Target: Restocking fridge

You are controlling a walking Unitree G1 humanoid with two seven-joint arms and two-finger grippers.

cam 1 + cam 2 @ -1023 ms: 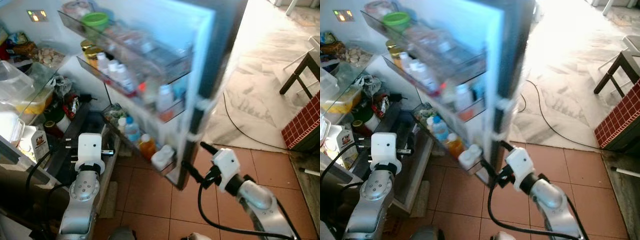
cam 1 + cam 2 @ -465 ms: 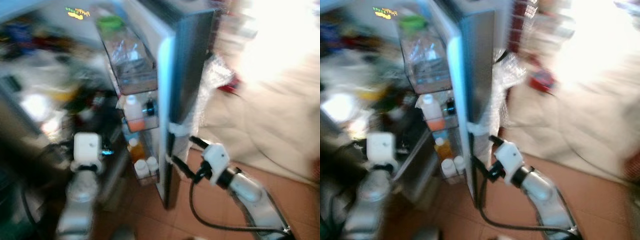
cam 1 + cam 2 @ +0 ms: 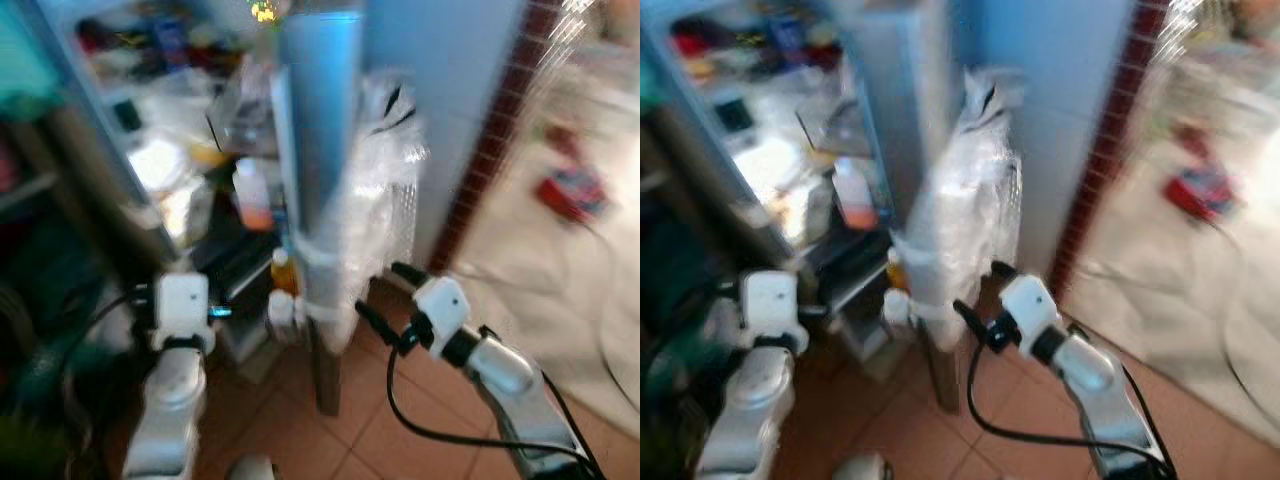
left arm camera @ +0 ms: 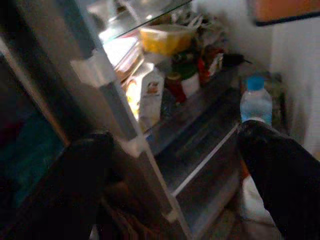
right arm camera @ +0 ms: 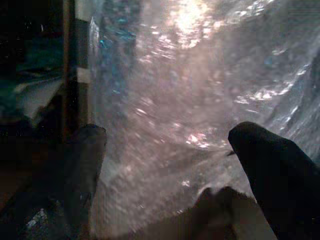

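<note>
**Fridge door edge-on, both claws empty**

While the head views are badly motion-blurred, I can still make out the layout. Fridge door [image 3: 318, 150] stands edge-on in front of me, roughly centre, with clear plastic wrap [image 3: 385, 200] bunched on its outer face. Door racks face the open fridge interior [image 3: 150, 130] on my left; I see a white bottle with orange contents [image 3: 252, 195] on a door shelf, a smaller orange bottle [image 3: 283, 272] below it, and a white container [image 3: 280, 308] lower still.

Right gripper [image 3: 382, 297] is held up just beside the door's outer edge, near the wrapped face. Fingers spread wide, nothing between them. Right wrist view shows both fingers [image 5: 272, 165] apart with crinkled wrap [image 5: 200, 90] right ahead; can't tell whether they touch it.

Left gripper [image 4: 175, 170] is held low toward the lower fridge shelves, also spread wide and empty. Its wrist cam shows a yellow tub [image 4: 167, 39] beneath an upper glass shelf, a white carton [image 4: 149, 95] below, a few jars beside it, and a water bottle with blue cap [image 4: 256, 102] near one finger. Lower shelf [image 4: 200, 145] in front of it looks bare and dark.

Floor is terracotta tile [image 3: 400, 440]; a red brick column [image 3: 490, 150] stands right of the door.
</note>
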